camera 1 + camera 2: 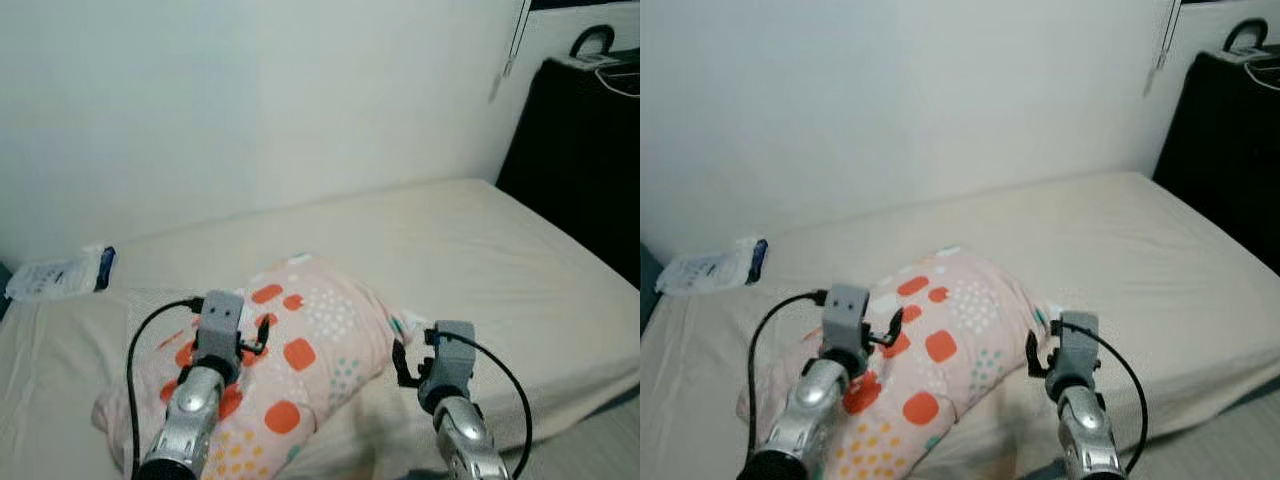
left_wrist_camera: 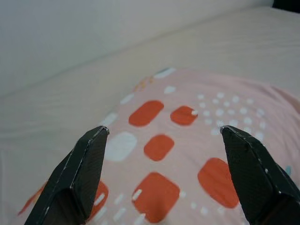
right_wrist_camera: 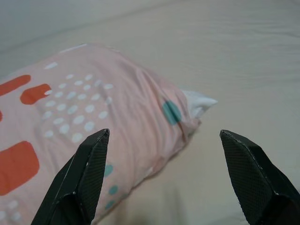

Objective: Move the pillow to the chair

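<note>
Pillow (image 1: 300, 350) lying on bed (image 1: 500, 250); left claw (image 2: 161, 136) spread apart over it, right claw (image 3: 164, 136) spread apart beside its corner.

Bed (image 1: 480, 250) with cream sheet spans the view and meets a plain white wall (image 1: 250, 100) at its far edge. 1 black cabinet-like unit (image 1: 585, 160) stands at the bed's right side, a thin cord (image 1: 512, 45) hanging just left of it. 1 white-and-blue packet (image 1: 62, 272) lies on the sheet near the wall, at the left; lighting soft and even.
</note>
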Controlling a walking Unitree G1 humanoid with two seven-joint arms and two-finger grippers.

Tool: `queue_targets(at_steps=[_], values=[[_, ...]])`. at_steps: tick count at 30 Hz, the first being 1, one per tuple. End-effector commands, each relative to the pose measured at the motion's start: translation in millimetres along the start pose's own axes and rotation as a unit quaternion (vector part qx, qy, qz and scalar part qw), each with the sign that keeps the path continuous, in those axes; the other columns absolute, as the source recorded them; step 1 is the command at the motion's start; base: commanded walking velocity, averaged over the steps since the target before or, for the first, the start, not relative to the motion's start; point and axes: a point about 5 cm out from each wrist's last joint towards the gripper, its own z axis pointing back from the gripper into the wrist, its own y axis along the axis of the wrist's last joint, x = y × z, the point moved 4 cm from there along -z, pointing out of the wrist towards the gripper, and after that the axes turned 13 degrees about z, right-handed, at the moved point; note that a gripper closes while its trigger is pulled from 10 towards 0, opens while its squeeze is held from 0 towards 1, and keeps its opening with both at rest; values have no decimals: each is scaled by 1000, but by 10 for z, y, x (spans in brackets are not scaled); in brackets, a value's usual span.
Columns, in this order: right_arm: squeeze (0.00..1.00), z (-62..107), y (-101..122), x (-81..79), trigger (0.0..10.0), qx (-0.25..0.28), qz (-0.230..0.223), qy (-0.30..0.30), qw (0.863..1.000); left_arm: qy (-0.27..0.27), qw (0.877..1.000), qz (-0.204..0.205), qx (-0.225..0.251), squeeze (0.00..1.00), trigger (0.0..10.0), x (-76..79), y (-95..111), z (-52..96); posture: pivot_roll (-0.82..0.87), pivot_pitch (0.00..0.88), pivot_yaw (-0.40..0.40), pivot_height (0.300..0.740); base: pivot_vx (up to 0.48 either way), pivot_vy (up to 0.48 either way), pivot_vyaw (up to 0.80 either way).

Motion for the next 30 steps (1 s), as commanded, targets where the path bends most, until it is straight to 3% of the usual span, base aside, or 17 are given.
queue_targets(at_steps=[1, 4, 6, 7, 8, 12, 17, 18, 19, 21, 23, 26, 28, 29, 30], values=[[0, 31, 22, -30, 10000, 3, 1, 12, 1000, -13, 1000, -9, -10, 0, 10000, -37, -20, 50, 12, 0, 64, 740, 0, 0, 0], [0, 141, 7, -34, 10000, 10, 4, 17, 1000, -18, 1000, -15, -12, 0, 10000, -99, -28, 180, 14, 0, 62, 740, 0, 0, 0], [0, 276, -56, -9, 10000, 12, 2, 14, 1000, -16, 1000, -12, -14, 0, 10000, -166, -64, 343, 18, 0, 62, 740, 0, 0, 0], [0, 276, -56, -9, 10000, 12, 2, 14, 1000, -16, 1000, -12, -14, 0, 10000, -166, -64, 343, 18, 0, 62, 740, 0, 0, 0], [0, 385, -146, 31, 10000, 6, -5, 7, 1000, -6, 1000, -8, -20, 0, 10000, -230, -121, 464, 18, 0, 63, 740, 0, 0, 0], [0, 509, -289, 80, 10000, -7, -12, -8, 1000, 12, 999, -4, -30, 0, 10000, -312, -224, 607, 13, 0, 65, 740, 0, 0, 0], [0, 405, -254, 82, 10000, -2, -18, -14, 1000, 13, 1000, -3, -26, 0, 10000, -299, -210, 508, 8, 0, 67, 740, 0, 0, 0], [0, 246, -206, 97, 10000, -1, -20, -24, 1000, 17, 1000, 1, -18, 0, 10000, -261, -161, 310, 14, 0, 66, 740, 0, 0, 0], [0, 246, -206, 97, 10000, -1, -20, -24, 1000, 17, 1000, 1, -18, 0, 10000, -261, -161, 310, 14, 0, 66, 740, 0, 0, 0], [0, 5, -21, 73, 10000, 8, -26, -24, 999, 4, 1000, 7, -13, 0, 10000, -78, -46, -11, 15, 0, 63, 740, 0, 0, 0], [0, -52, 62, 56, 10000, 14, -27, -20, 999, -9, 1000, 5, -13, 0, 10000, 13, -1, -89, 15, 0, 63, 740, 0, 0, 0], [0, -17, 111, 48, 10000, 27, -22, -9, 999, -22, 1000, 1, -15, 0, 10000, 44, 12, -63, 8, 0, 86, 740, 0, 0, 0], [0, 209, -36, 131, 10000, 22, -24, -22, 999, -5, 1000, 8, -18, 0, 10000, -133, -68, 206, 3, 0, 89, 740, 0, 0, 0], [0, 209, -36, 131, 10000, 22, -24, -22, 999, -5, 1000, 8, -18, 0, 10000, -133, -68, 206, 3, 0, 89, 740, 0, 0, 0], [0, 344, -118, 157, 10000, 16, -34, -29, 999, 5, 1000, 11, -20, 0, 10000, -223, -104, 358, 1, 0, 86, 740, 0, 0, 0]])
